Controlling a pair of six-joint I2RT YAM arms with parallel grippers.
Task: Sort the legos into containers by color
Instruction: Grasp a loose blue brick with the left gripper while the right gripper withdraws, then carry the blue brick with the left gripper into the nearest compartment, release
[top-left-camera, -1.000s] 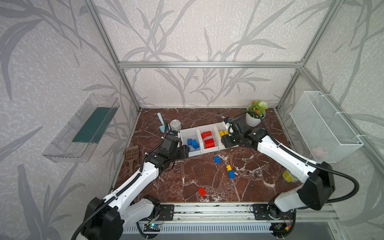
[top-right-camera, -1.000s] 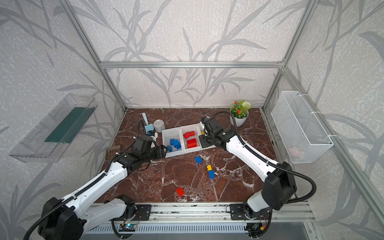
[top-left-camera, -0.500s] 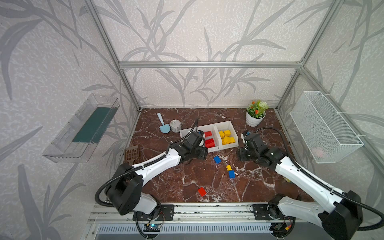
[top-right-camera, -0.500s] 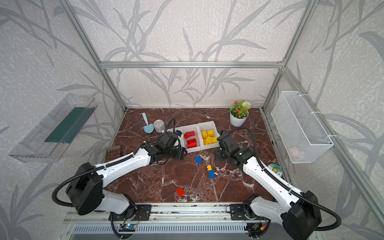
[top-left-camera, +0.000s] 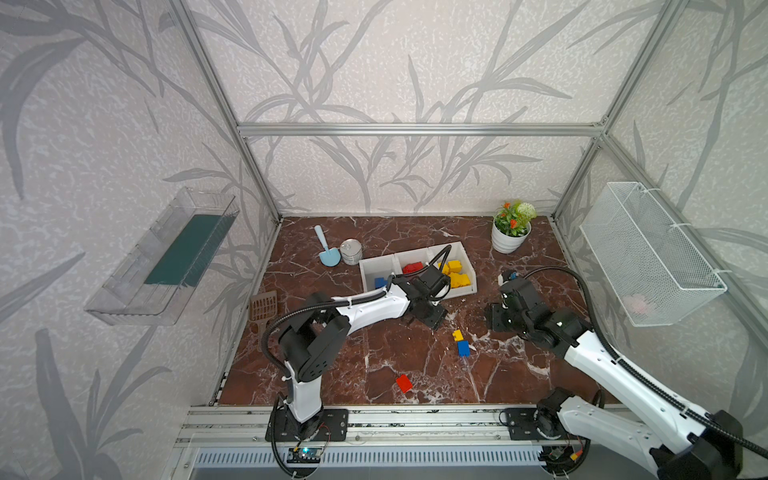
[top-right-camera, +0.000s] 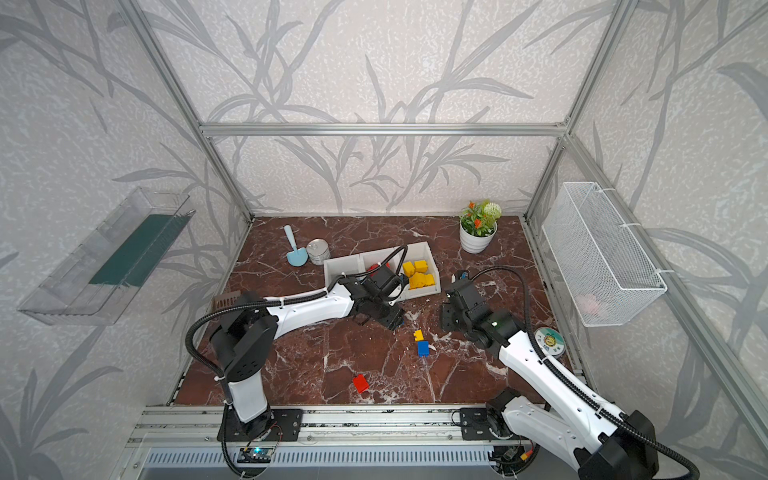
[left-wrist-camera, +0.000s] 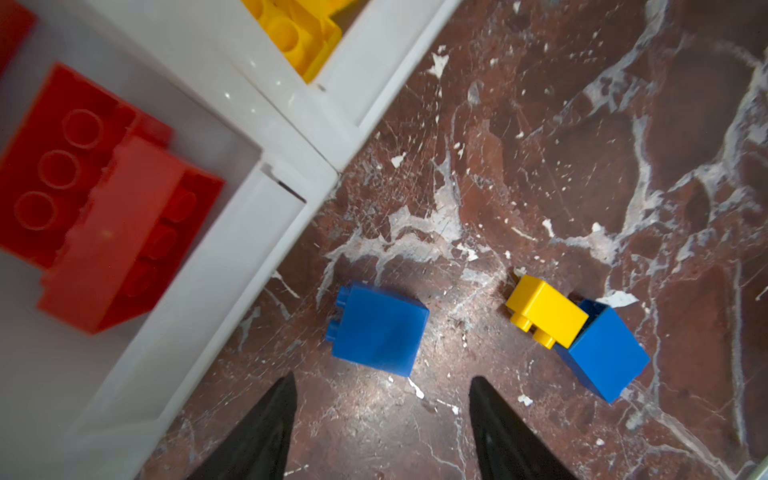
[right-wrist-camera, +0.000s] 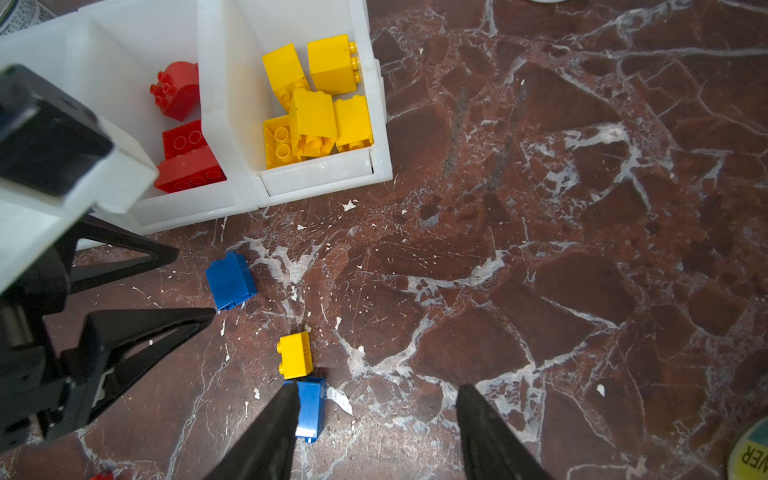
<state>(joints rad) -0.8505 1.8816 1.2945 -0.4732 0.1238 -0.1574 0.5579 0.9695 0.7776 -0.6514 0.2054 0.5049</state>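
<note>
Looking into the containers (top-left-camera: 467, 266), joined in a row on the marble floor (top-left-camera: 395, 357): yellow legos (right-wrist-camera: 316, 108) heaped in the right bin, red legos (right-wrist-camera: 187, 158) in the middle, blue legos (top-left-camera: 379, 282) in the left. Lying loose outside: a lone blue brick (left-wrist-camera: 378, 328) just before the low front wall, a yellow brick (left-wrist-camera: 544, 309) touching a second blue brick (left-wrist-camera: 602, 353), a red brick (top-left-camera: 403, 383) well apart nearer the rail (top-left-camera: 415, 415). Hovering by the lone blue brick, left gripper (left-wrist-camera: 383, 376), jaws spread, empty; right gripper (right-wrist-camera: 378, 385) parted, grasping nothing, beside the touching pair

A potted plant (top-left-camera: 512, 232), tin can (top-left-camera: 351, 251) and blue scoop (top-left-camera: 329, 258) sit on the marble table (top-left-camera: 395, 232).
</note>
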